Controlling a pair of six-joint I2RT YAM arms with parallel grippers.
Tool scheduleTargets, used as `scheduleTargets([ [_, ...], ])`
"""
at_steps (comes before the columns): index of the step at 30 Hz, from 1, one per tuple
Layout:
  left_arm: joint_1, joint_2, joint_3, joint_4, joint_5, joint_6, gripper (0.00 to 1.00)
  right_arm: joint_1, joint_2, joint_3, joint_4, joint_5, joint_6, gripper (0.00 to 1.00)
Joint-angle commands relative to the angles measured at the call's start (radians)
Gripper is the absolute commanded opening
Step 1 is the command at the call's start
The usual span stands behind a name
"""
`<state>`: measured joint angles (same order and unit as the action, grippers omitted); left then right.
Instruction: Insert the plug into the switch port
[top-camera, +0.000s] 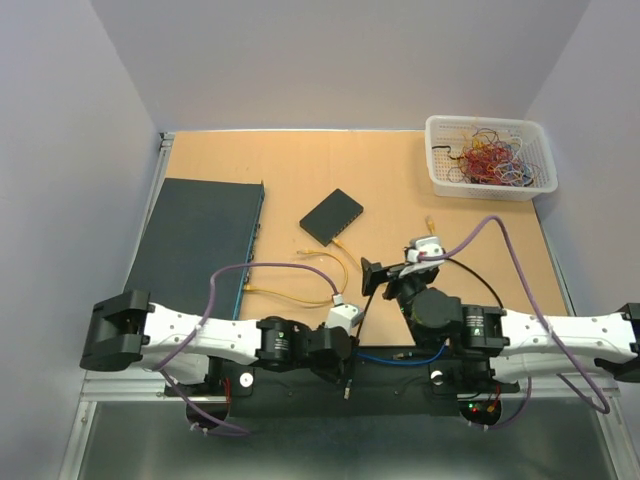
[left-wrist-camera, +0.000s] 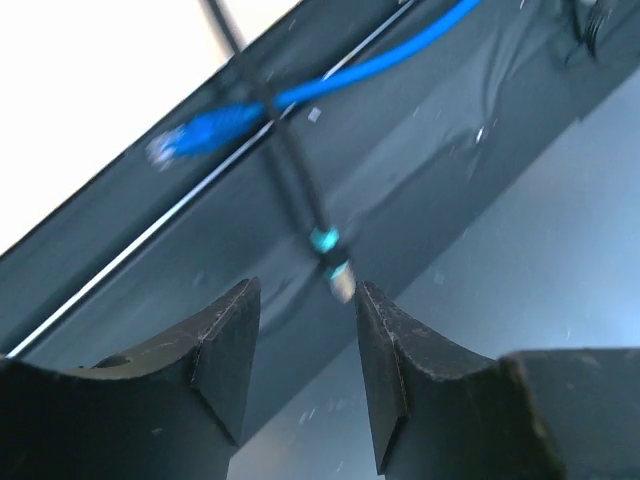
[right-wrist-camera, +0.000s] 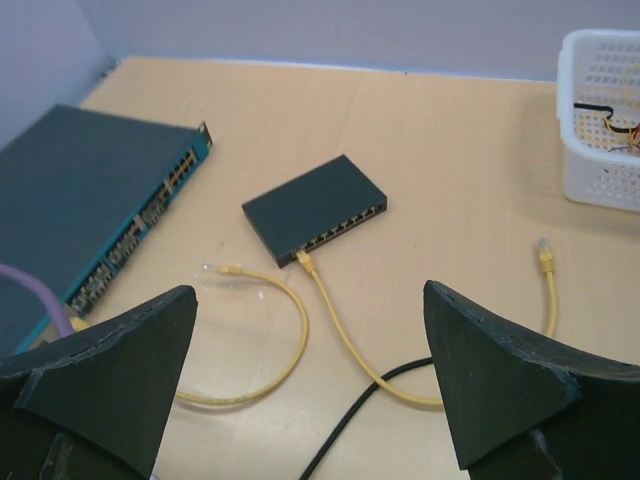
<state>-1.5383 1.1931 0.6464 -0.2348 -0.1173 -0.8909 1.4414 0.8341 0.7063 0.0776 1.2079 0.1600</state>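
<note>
One plug (right-wrist-camera: 304, 259) at switch (right-wrist-camera: 315, 205)

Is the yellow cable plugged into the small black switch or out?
In. One yellow plug sits in a front port of the small black switch; the cable's far end lies loose.

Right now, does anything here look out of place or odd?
Yes. A blue cable lies on the black base plate at the near edge, off the wooden table. Its plug rests loose there, plugged into nothing.
</note>
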Motion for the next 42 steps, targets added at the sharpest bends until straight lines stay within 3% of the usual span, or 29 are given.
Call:
scheduleTargets([
  [1,-0.011,0.069,0.081,0.091,-0.062,-0.014,0.54,-0.010,0.045,0.041,-0.056,0.016,0.068,1.00],
  [10,-0.019,0.290,0.156,0.086,-0.065,0.003,0.54,-0.030,0.039,0.027,-0.121,-0.025,0.130,1.00],
  [15,-0.019,0.373,0.176,0.043,-0.087,-0.005,0.45,-0.032,0.005,0.007,-0.130,-0.028,0.145,1.00],
  [18,-0.019,0.385,0.174,0.038,-0.110,-0.008,0.22,-0.032,-0.004,-0.008,-0.131,-0.036,0.151,1.00],
  [19,-0.019,0.382,0.177,0.035,-0.120,-0.008,0.05,-0.032,-0.004,-0.010,-0.131,-0.041,0.153,1.00],
  [20,-0.019,0.369,0.182,0.023,-0.130,0.001,0.00,-0.032,-0.001,-0.016,-0.133,-0.053,0.154,1.00],
  [24,-0.006,0.232,0.191,-0.038,-0.130,0.062,0.00,-0.033,0.008,-0.019,-0.130,-0.146,0.110,1.00],
  [28,0.070,-0.030,0.185,-0.136,-0.039,0.139,0.00,-0.032,-0.013,-0.030,-0.050,-0.373,-0.071,1.00],
  [30,0.124,-0.192,0.215,-0.229,-0.022,0.153,0.00,-0.032,-0.036,-0.030,-0.027,-0.645,-0.149,1.00],
  [33,0.181,-0.340,0.284,-0.317,0.004,0.173,0.00,-0.032,-0.015,-0.013,-0.018,-0.798,-0.229,1.00],
  [38,0.234,-0.398,0.390,-0.477,0.004,0.202,0.00,-0.032,0.245,0.084,-0.024,-0.838,-0.300,1.00],
  [42,0.244,-0.418,0.427,-0.506,-0.004,0.205,0.00,-0.030,0.341,0.133,-0.021,-0.863,-0.326,0.99],
])
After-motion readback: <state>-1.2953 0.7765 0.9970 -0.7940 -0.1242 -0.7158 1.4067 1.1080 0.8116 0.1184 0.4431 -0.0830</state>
